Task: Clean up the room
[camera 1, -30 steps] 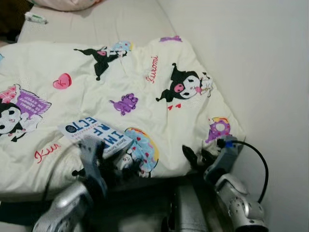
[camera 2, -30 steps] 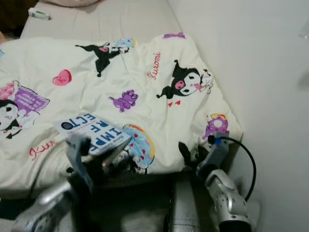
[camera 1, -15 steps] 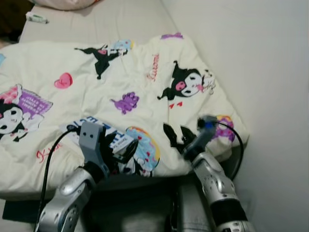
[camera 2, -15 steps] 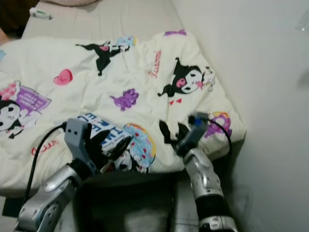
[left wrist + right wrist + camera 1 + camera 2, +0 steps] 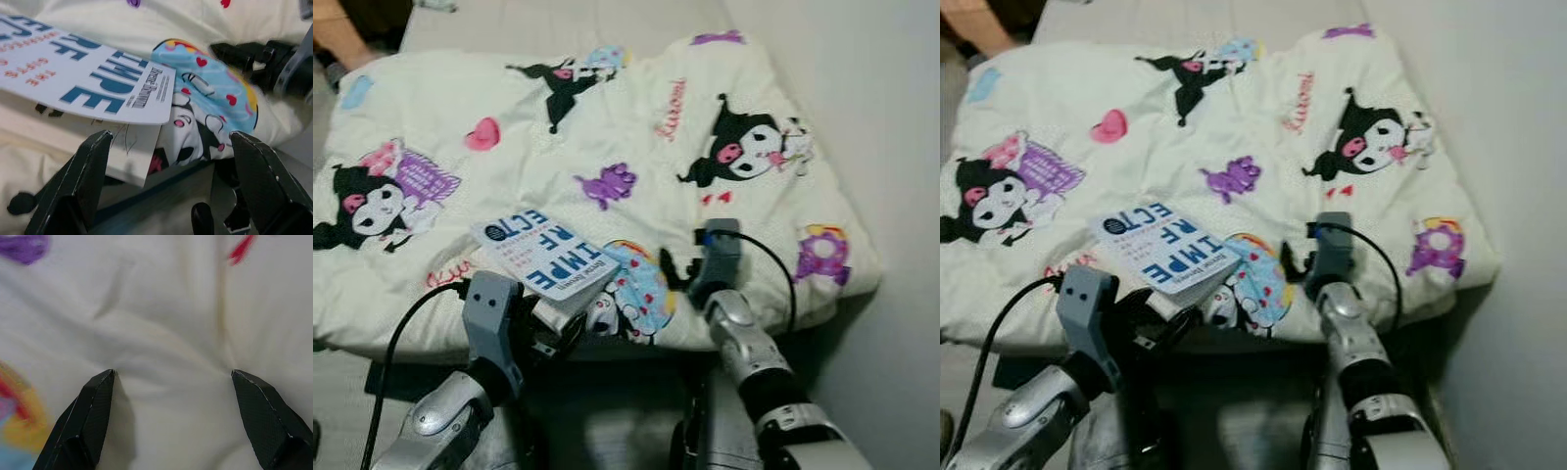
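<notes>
Compared with half a second ago, on the bed the book point(image 5: 544, 255) lies uncovered near the blanket point(image 5: 636, 127) front edge, my left gripper point(image 5: 168, 188) pulled back with jaws open, right gripper point(image 5: 171, 416) jaws open pressing the blanket.

Two silver, rounded metal arms end in grey box-shaped wrist modules, each trailing a looping black cable; the left gripper point(image 5: 168, 161) and the right gripper point(image 5: 172, 396) carry long, matte black, wedge-shaped fingers point(image 5: 95, 413) with a fine textured surface
</notes>
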### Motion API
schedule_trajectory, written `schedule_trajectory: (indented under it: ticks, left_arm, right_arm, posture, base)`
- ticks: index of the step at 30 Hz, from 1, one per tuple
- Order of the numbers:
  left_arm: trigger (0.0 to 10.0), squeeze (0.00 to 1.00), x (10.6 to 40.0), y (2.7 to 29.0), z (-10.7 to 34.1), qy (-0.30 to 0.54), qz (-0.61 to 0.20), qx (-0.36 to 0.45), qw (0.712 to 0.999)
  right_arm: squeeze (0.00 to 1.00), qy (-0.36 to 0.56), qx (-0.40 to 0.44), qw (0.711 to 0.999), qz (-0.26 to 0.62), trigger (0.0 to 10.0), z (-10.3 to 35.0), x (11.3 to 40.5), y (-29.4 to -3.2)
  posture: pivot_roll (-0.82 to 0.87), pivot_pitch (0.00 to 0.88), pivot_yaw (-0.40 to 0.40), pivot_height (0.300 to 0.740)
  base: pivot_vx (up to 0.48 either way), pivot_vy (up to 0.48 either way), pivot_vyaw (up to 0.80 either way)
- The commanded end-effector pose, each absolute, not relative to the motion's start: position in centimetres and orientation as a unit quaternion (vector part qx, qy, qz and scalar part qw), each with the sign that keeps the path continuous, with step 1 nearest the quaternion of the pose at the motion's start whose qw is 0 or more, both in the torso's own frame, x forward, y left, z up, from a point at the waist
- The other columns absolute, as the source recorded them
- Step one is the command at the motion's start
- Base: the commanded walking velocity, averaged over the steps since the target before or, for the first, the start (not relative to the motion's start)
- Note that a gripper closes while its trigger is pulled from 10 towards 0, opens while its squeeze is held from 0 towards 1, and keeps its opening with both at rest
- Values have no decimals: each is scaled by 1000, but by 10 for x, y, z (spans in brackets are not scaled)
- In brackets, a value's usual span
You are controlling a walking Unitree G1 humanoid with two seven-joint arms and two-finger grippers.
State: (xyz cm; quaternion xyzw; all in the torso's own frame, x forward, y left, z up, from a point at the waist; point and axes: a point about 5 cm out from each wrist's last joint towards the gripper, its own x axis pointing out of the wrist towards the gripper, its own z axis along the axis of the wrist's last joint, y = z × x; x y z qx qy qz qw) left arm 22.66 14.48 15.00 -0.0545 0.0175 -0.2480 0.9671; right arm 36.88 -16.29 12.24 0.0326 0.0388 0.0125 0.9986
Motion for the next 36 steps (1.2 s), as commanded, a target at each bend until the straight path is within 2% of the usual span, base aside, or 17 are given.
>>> schedule_trajectory:
  ticks: [1,4,9,12,15,18,23,27,29,32,33,34,35,36]
  left_arm:
    - [10000,1000,222,145,146,32,-251,-41,967]
    - [10000,1000,222,143,147,33,-251,-40,967]
    - [10000,1000,224,141,148,32,-247,-40,968]
    - [10000,1000,225,140,148,30,-246,-42,968]
    - [10000,1000,227,139,149,25,-243,-44,969]
    - [10000,1000,228,138,149,24,-242,-44,969]
    - [10000,1000,233,138,148,18,-234,-46,971]
    - [10000,1000,238,136,146,15,-232,-48,971]
    - [10000,1000,245,131,147,5,-235,-54,971]
    - [10000,1000,245,131,147,5,-235,-54,971]
    - [10000,1000,248,128,148,0,-238,-56,970]
    - [10000,1000,254,123,150,-8,-243,-59,968]
    - [10000,1000,254,123,150,-8,-243,-59,968]
    - [10000,1000,260,119,151,-14,-248,-61,967]
  right_arm:
    - [0,51,42,998,-22,10000,113,365,-177]
    - [0,20,93,992,-87,10000,126,368,-213]
    - [0,-27,173,978,-110,10000,141,370,-237]
    - [0,-35,188,974,-122,10000,144,369,-246]
    - [0,4,175,967,-187,10000,131,360,-268]
    - [0,13,171,964,-201,10000,127,358,-273]
    - [0,100,99,950,-280,10000,101,336,-302]
    - [0,101,85,946,-295,10000,101,330,-311]
    - [0,44,96,960,-261,10000,118,338,-305]
    - [0,44,96,960,-261,10000,118,338,-305]
    - [0,18,90,965,-244,10000,127,341,-302]
    - [0,-20,73,974,-214,10000,143,347,-294]
    - [0,-20,73,974,-214,10000,143,347,-294]
    - [0,-61,58,981,-176,10000,160,352,-282]
  posture:
    - [127,448,6,526]
    - [122,434,2,526]
    - [112,418,-8,526]
    - [105,410,-13,526]
    - [96,393,-29,526]
    - [95,391,-32,526]
    - [62,355,-53,526]
    - [42,337,-60,526]
    - [13,303,-65,526]
    - [13,303,-65,526]
    - [13,303,-65,526]
    - [-18,261,-69,526]
    - [-18,261,-69,526]
    - [-30,244,-69,526]
  base:
    - [0,0,0]
    - [0,0,0]
    - [0,0,0]
    - [0,0,0]
    - [0,0,0]
    - [0,0,0]
    - [0,0,0]
    - [0,0,0]
    - [0,0,0]
    - [0,0,0]
    - [0,0,0]
    - [0,0,0]
    - [0,0,0]
    - [0,0,0]
